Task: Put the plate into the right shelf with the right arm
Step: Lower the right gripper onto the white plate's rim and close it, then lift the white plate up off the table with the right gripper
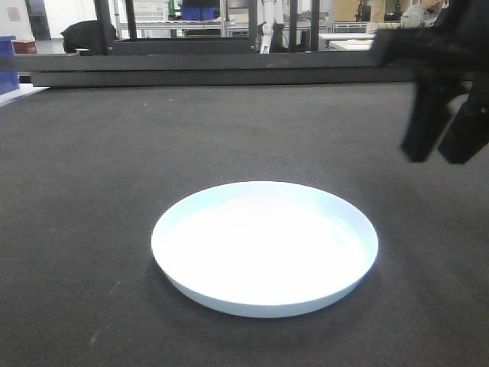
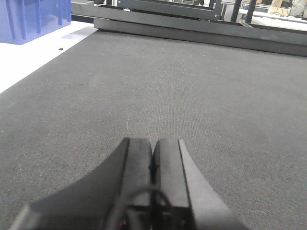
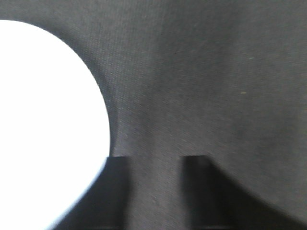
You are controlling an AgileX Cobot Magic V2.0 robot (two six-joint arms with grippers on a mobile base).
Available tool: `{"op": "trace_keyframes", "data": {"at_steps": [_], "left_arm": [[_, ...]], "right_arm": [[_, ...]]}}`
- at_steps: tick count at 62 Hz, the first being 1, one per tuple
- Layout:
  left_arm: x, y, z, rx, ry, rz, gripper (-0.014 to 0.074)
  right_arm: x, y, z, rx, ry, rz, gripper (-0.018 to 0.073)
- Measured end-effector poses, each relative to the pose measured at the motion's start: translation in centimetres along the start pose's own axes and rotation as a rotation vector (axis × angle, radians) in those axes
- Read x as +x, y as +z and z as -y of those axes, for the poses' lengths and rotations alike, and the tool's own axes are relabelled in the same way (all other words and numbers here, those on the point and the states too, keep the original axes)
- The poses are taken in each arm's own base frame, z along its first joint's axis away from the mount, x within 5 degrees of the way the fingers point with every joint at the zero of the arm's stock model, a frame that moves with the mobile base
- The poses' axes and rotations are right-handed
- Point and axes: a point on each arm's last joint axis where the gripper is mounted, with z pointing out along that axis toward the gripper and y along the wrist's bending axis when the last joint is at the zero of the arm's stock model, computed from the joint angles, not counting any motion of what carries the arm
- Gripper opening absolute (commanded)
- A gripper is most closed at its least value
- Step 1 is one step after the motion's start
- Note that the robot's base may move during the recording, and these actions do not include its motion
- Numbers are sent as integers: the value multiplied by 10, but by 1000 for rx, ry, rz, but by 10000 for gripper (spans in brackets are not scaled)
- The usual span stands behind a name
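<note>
Your right gripper (image 3: 156, 165) is hanging with jaws apart, nothing between them. The plate (image 3: 43, 120) is lying flat on the dark mat (image 3: 216, 72), just left of those jaws. Your left gripper (image 2: 153, 160) is showing jaws pressed together, empty, over bare mat.

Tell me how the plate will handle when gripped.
The plate looks glossy, so it will probably slip in a weak pinch. Its low rim likely offers little to grip, and it sits flat on the mat, so a push should slide it, not tip it.
</note>
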Motion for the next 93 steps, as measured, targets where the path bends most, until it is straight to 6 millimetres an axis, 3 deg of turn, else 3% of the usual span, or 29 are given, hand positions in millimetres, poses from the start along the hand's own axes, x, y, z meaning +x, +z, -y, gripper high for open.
{"op": "trace_keyframes", "data": {"at_steps": [21, 53, 60, 75, 93], "left_arm": [[0, 0, 0, 0, 0, 0, -128], [0, 0, 0, 0, 0, 0, -128], [0, 0, 0, 0, 0, 0, -128], [0, 0, 0, 0, 0, 0, -128], [0, 0, 0, 0, 0, 0, -128]], "right_arm": [[-3, 48, -43, 38, -2, -150, 622], [-1, 76, -43, 90, 102, -225, 613], [-1, 76, -43, 96, 109, -227, 499], [-1, 76, -43, 97, 115, -228, 50], [-3, 63, -44, 76, 124, -196, 55]]}}
